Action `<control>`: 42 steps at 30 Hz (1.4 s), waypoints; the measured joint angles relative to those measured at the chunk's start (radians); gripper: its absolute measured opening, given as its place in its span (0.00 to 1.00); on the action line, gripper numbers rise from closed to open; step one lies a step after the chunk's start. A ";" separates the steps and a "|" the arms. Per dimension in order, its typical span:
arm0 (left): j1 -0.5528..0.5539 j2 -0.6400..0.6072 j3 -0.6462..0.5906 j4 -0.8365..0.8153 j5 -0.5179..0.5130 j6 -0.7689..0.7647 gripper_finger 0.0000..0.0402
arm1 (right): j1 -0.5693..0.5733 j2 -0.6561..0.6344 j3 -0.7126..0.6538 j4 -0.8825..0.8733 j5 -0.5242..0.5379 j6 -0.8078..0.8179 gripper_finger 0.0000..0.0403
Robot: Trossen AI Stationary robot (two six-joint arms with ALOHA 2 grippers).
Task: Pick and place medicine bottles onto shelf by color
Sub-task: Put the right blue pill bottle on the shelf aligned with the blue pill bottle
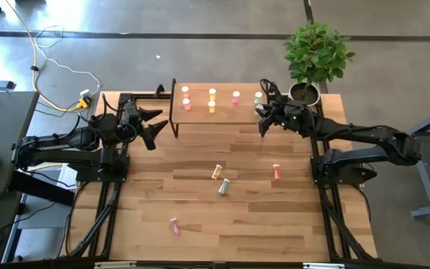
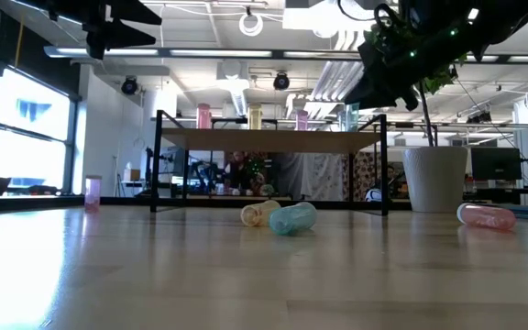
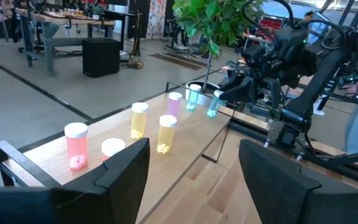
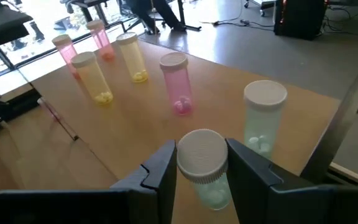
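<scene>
Overhead, right gripper at shelf's right edge, wrist view alone shows it clamping pale green bottle, no legible labels, left gripper spread wide, empty.

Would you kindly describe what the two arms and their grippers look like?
Both arms are dark, jointed and slim. The left gripper has two broad, flat black fingers; the right gripper has similar dark angular fingers. Black cables loop over the right arm.
</scene>
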 joint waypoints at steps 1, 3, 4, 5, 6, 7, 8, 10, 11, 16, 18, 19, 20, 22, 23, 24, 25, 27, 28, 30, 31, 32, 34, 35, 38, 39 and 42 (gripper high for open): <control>0.000 0.000 0.000 0.000 0.000 0.000 0.59 | -0.005 0.000 0.000 -0.003 -0.009 -0.003 0.27; 0.000 0.000 0.000 0.000 0.000 0.000 0.59 | -0.017 0.008 0.000 -0.008 -0.021 -0.005 0.27; 0.000 0.000 0.000 0.000 0.000 0.000 0.59 | -0.023 0.011 0.000 -0.004 -0.030 -0.006 0.27; 0.000 0.000 0.000 0.000 0.000 0.000 0.59 | -0.027 0.015 0.000 -0.002 -0.035 -0.006 0.27; 0.000 0.000 0.000 0.000 0.000 0.000 0.59 | -0.031 0.021 0.000 0.002 -0.041 -0.006 0.27; 0.000 0.000 0.000 0.000 0.000 0.000 0.59 | -0.033 0.027 0.001 0.007 -0.048 -0.006 0.27; 0.000 0.000 0.000 0.000 0.000 0.000 0.59 | -0.035 0.030 0.002 0.009 -0.053 -0.005 0.27; 0.000 0.000 0.000 0.000 0.000 0.000 0.59 | -0.037 0.033 0.002 0.011 -0.056 -0.002 0.27; 0.000 0.000 0.000 0.000 0.000 0.000 0.59 | -0.037 0.034 0.002 0.013 -0.056 -0.002 0.27; 0.000 0.000 0.000 0.000 0.000 0.000 0.59 | -0.037 0.034 0.002 0.011 -0.055 -0.002 0.27; 0.000 0.000 0.000 0.000 -0.001 0.000 0.59 | -0.037 0.034 0.002 0.010 -0.053 0.000 0.27; 0.000 0.000 0.000 0.000 -0.001 0.000 0.59 | -0.037 0.034 0.002 0.009 -0.053 0.001 0.27; 0.000 0.000 0.000 0.000 -0.001 0.000 0.59 | -0.037 0.034 0.002 0.008 -0.053 0.001 0.27; 0.000 0.000 0.000 0.000 -0.001 0.000 0.59 | -0.037 0.034 0.002 0.006 -0.053 0.002 0.27; 0.000 0.000 0.000 0.000 -0.001 0.000 0.59 | -0.037 0.034 0.002 0.006 -0.053 0.004 0.27; 0.000 0.000 0.000 0.000 -0.001 0.000 0.59 | -0.037 0.034 0.002 0.006 -0.052 0.010 0.27; 0.000 0.000 0.000 0.000 -0.001 0.000 0.59 | -0.037 0.034 0.002 0.006 -0.052 0.016 0.27; 0.000 0.000 0.000 0.000 -0.001 0.000 0.59 | -0.037 0.034 0.001 0.005 -0.051 0.018 0.27; 0.000 0.000 0.000 0.000 -0.001 0.000 0.59 | -0.037 0.034 0.001 0.005 -0.051 0.018 0.27; 0.000 0.000 0.000 0.000 -0.001 0.000 0.59 | -0.037 0.035 0.001 0.005 -0.051 0.018 0.27; 0.000 0.000 0.000 0.000 -0.001 0.000 0.59 | -0.037 0.035 0.001 0.005 -0.051 0.020 0.28; 0.000 0.000 0.000 0.000 -0.001 0.000 0.59 | -0.037 0.035 0.001 0.005 -0.051 0.022 0.29; 0.000 0.000 0.000 0.000 -0.001 0.000 0.59 | -0.037 0.035 0.000 0.004 -0.052 0.033 0.33; 0.000 0.000 0.000 0.000 -0.001 0.000 0.59 | -0.037 0.035 -0.001 -0.007 -0.052 0.036 0.35; 0.000 0.000 0.000 0.000 -0.001 0.000 0.59 | -0.036 0.037 -0.005 -0.013 -0.052 0.034 0.40; 0.000 0.000 0.000 0.000 -0.001 0.000 0.59 | -0.036 0.037 -0.005 -0.013 -0.052 0.031 0.41; 0.000 0.000 0.000 0.000 -0.001 0.000 0.59 | -0.036 0.038 -0.005 -0.010 -0.051 0.029 0.43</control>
